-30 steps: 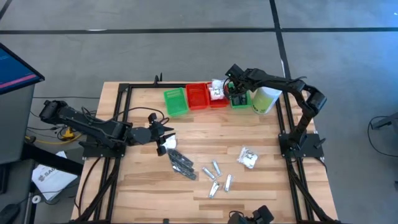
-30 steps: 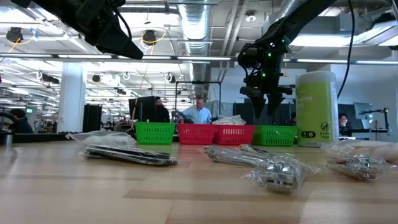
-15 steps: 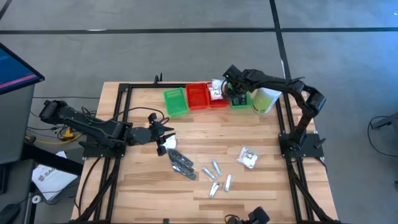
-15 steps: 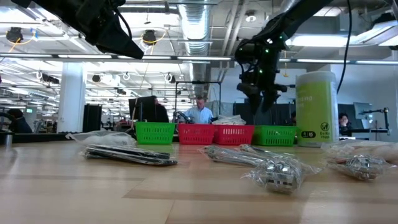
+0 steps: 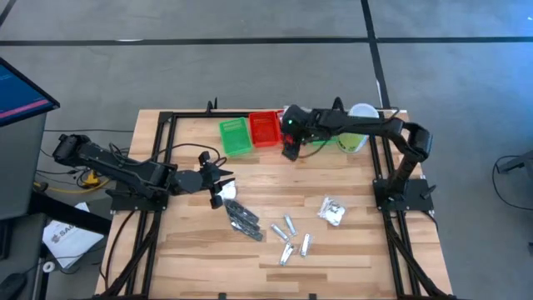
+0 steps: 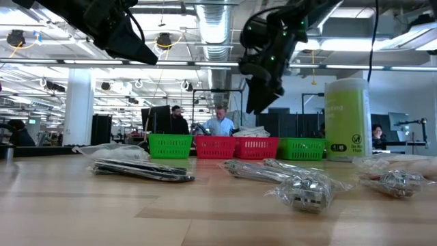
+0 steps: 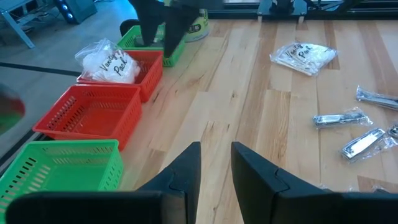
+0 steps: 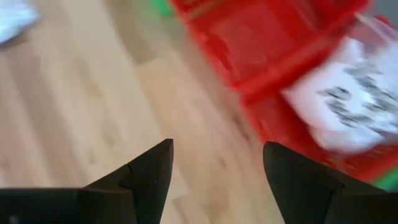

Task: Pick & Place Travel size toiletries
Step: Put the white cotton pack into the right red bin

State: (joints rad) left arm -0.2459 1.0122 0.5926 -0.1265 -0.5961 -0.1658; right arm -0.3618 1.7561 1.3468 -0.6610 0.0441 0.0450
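Observation:
The travel size toiletries lie loose on the wooden table: a white packet point(image 5: 333, 211), silver tubes point(image 5: 288, 226) and black narrow pieces point(image 5: 243, 218). Another white packet point(image 7: 112, 62) lies in a red tray point(image 7: 140, 74). My right gripper point(image 5: 289, 152) hangs part open above the bare table just in front of the tray row, holding nothing; in the right wrist view my right gripper point(image 8: 217, 168) has bare wood between its fingers. My left gripper point(image 5: 225, 177) hovers at the table's left above the black pieces, and its fingers point(image 7: 186, 171) stand a narrow gap apart, with nothing between them.
Along the far edge stands a row of small trays: green point(image 5: 234, 135), red point(image 5: 265, 129), then two partly under my right arm. A tall pale green cylinder point(image 6: 348, 119) stands at the row's right end. People show in the room behind the table.
My right gripper has swung from above the right-hand green tray toward the table's left and a little toward the near edge, rolling and tipping as it went. It has stayed part open and holds nothing.

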